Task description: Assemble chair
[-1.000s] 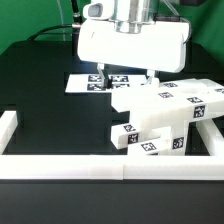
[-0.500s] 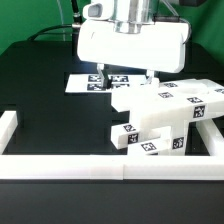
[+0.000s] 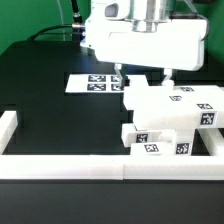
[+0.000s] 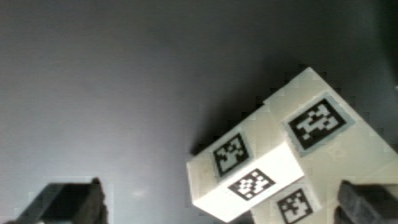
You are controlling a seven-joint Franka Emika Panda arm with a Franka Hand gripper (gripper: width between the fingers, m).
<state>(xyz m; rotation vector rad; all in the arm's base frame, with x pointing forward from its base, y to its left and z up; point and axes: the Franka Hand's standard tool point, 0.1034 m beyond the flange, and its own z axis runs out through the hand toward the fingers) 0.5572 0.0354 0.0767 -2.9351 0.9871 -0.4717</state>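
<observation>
chair point(image 3: 170, 118) | matte white, chunky blocky pieces gathered in one cluster, joined or only touching cannot be told | square black-and-white tags on top and front faces | sits on black tabletop point(image 3: 50, 115), toward exterior view's right | wrist view: chair point(image 4: 285, 150) corner, several tags

- The chair point(image 3: 172, 120) sits on the table point(image 3: 50, 110) at the exterior view's right, just behind the front rail point(image 3: 60, 163).
- The marker board point(image 3: 90, 82) lies behind it, leftward (flat on the table).
- The tool point(image 3: 143, 74) hangs above the chair's rear edge.
</observation>
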